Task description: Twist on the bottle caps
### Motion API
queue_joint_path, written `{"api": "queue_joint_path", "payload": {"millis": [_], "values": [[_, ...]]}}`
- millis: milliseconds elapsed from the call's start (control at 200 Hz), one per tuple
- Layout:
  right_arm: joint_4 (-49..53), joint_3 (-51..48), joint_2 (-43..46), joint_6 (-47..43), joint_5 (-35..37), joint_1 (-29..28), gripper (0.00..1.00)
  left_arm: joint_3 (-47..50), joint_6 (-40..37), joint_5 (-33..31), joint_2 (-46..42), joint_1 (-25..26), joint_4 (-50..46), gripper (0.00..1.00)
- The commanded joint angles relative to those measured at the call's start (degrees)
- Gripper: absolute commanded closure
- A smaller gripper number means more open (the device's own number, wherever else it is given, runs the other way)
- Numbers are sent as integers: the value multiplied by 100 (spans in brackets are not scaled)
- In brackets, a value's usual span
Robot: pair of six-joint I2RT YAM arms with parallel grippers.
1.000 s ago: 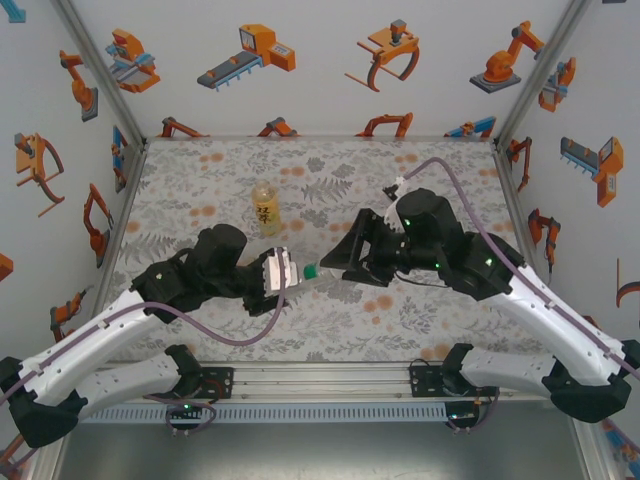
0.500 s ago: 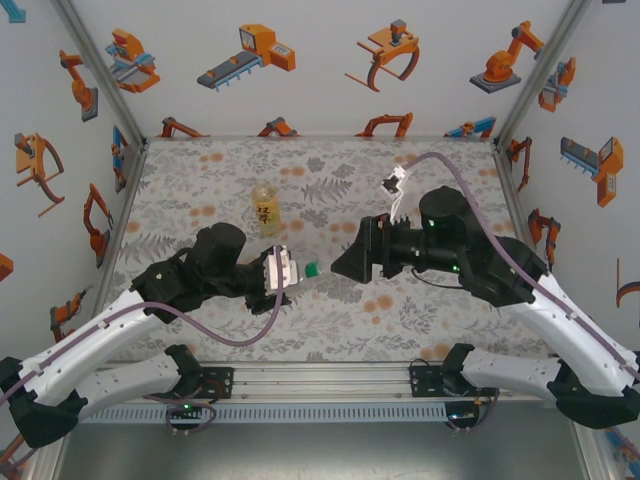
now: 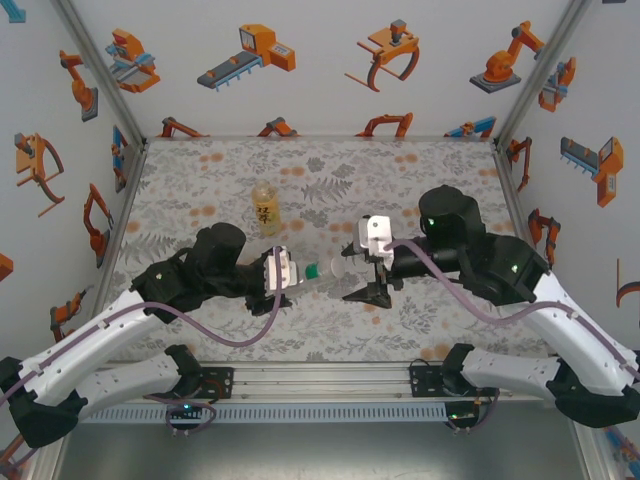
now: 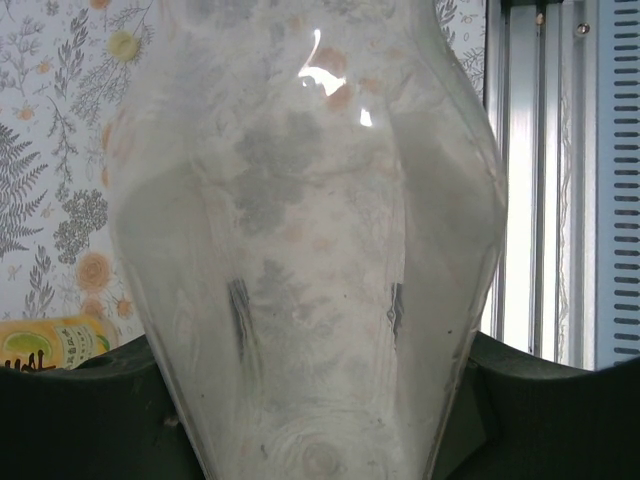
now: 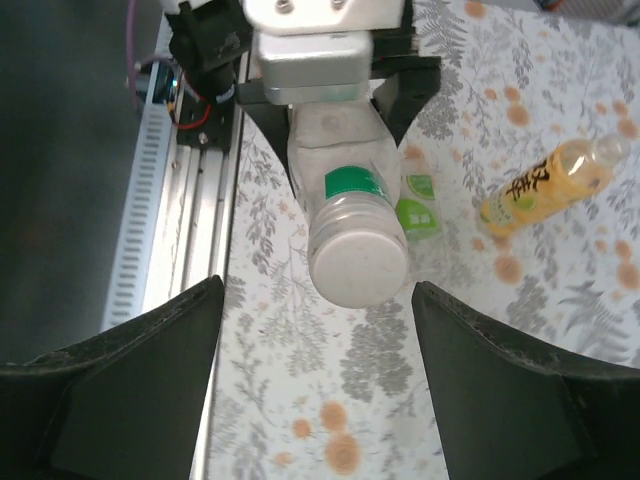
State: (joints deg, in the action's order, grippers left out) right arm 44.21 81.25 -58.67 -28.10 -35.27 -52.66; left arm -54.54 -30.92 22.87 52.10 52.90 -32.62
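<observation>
Clear bottle [image 5: 340,150] in left gripper [image 3: 298,280]: colourless, green neck band, whitish cap [image 5: 358,265]. Amber bottle [image 3: 264,207] beyond left gripper: yellow label, dark lettering. Counter [image 3: 330,170]: pale, grey fern print, orange blossoms. Walls [image 3: 320,90]: white, orange robot drawings.

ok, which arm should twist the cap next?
Right. The right gripper is open and faces the cap, a finger each side; the left gripper is shut on the clear bottle, bracing it.
</observation>
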Motion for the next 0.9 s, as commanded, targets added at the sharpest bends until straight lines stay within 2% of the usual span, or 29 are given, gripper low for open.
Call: {"api": "queue_joint_path", "payload": {"millis": [0, 130, 461, 896], "values": [[219, 205, -62, -1377, -363, -33, 35, -188, 5, 235, -54, 27, 23, 100], [195, 210, -150, -1645, -459, -33, 39, -197, 28, 287, -50, 28, 11, 100], [16, 211, -254, -1655, -448, -32, 41, -233, 31, 332, -49, 36, -29, 100], [-54, 199, -265, -1646, -586, -37, 53, -249, 34, 323, -24, 36, -60, 100]]}}
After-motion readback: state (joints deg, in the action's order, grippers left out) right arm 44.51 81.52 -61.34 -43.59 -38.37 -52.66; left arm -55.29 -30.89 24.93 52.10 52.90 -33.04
